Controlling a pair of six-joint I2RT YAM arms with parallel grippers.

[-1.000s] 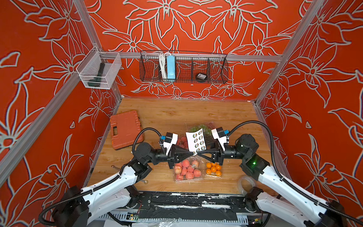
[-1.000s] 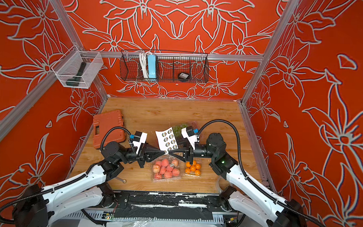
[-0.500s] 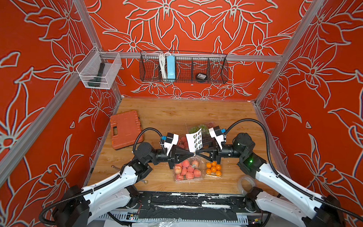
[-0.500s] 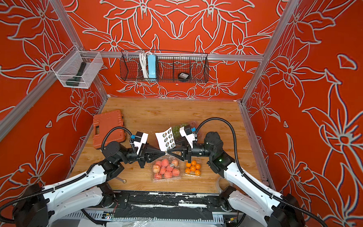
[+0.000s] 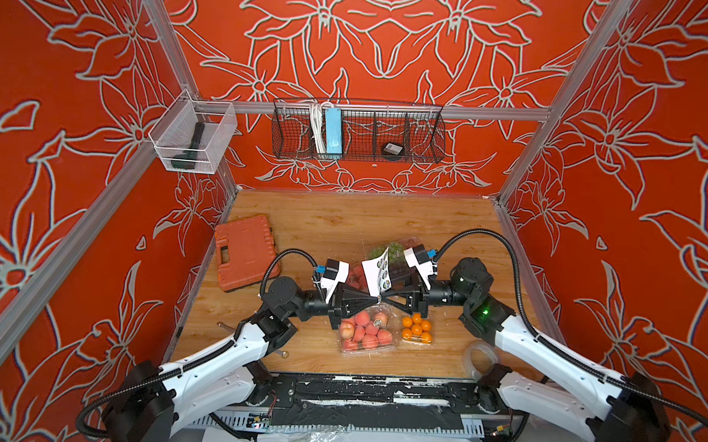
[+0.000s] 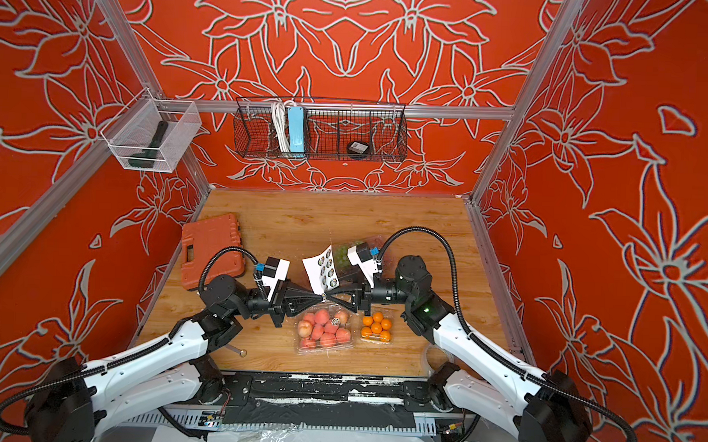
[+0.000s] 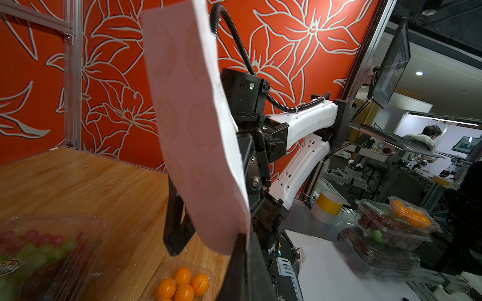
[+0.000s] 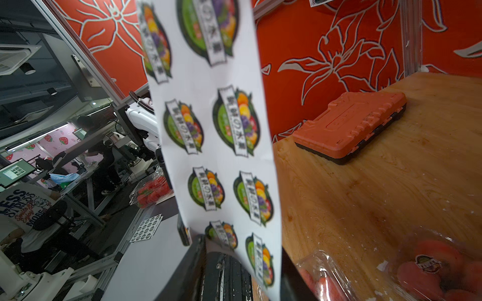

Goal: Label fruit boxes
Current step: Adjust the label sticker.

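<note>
Here we go: both arms meet above the worktop (image 5: 344,221), right over the boxes. The left hand (image 5: 376,299) is clamped tight on the bottom corner of the sheet (image 5: 377,273) and holds it up on edge. The printed side faces the right arm. The right hand (image 5: 384,299) sits tip to tip with it, jaws apart at the sheet's lower edge, with nothing pinched that I can see.

I'd call this the peel. The left should keep that sheet stiff and steady. The right wants to nip only the rim of one of the round stickers (image 8: 236,125), not the backing, then draw it off slowly along the sheet so it doesn't curl or tear.

Now the boxes, all lying on the worktop, lids shut:
- **Big peach box** (image 5: 364,329), just below the hands, is full of peaches and already wears a label (image 5: 377,322).
- **Orange box** (image 5: 416,331), beside it, holds small oranges, and I can't see a label.
- **Small peach box** (image 5: 355,274) peeks out behind the sheet.
- **Grape box** (image 5: 390,251), green and dark grapes, is half hidden behind the right wrist.
</note>
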